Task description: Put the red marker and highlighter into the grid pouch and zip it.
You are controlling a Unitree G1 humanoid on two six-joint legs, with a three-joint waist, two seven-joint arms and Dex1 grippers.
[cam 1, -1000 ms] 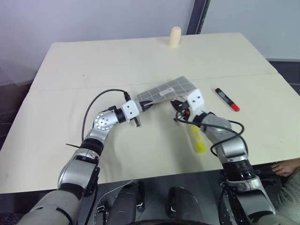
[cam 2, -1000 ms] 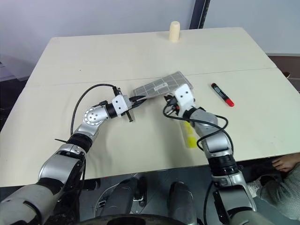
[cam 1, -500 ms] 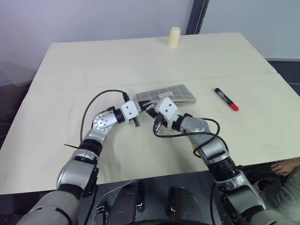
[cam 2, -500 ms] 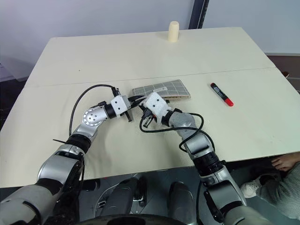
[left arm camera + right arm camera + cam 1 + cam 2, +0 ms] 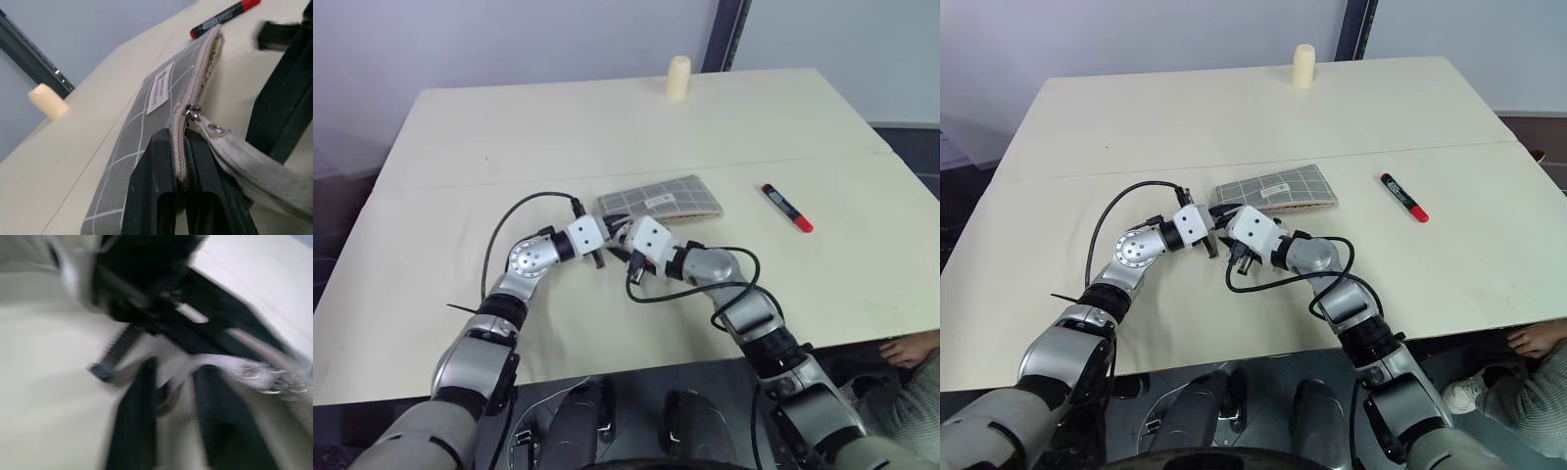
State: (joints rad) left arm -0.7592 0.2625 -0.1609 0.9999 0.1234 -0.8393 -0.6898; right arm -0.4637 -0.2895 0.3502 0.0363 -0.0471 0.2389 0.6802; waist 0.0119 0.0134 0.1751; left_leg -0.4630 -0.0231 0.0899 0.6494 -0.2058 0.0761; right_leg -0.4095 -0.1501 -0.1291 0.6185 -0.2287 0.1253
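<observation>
My left fingers point(image 5: 155, 166) are pressed together on the zip edge at one end of the pouch point(image 5: 671, 196), pinning that corner. My right fingers point(image 5: 134, 421) stand spread, with a gap between them. The pale pull tab point(image 5: 244, 166) trails loose from the slider point(image 5: 193, 111) towards them; I cannot tell whether either finger touches it, but they are not pinching it.

The slider sits just beyond my left fingers, and from there to the far end the zip gapes, showing the lining. I judge the mouth is now open along most of its length, so the opening step looks done and loading comes next.

The pouch lies flat on the bench point(image 5: 558, 127), just right of centre in the head views. The marker point(image 5: 787, 208) lies on the bench well to its right, untouched. Nothing has gone in yet, as far as I can see.

A second ago my right fingers were closed at the pouch's far, right-hand end, and that end was tipped up off the bench. The highlighter lay on the bench just below that arm. Half a second ago the pouch was already flat and my right hand had swung across to the left, close to my left hand. Since then its fingers have parted. My left hand has kept its place and its grip throughout, and the marker has not moved.
</observation>
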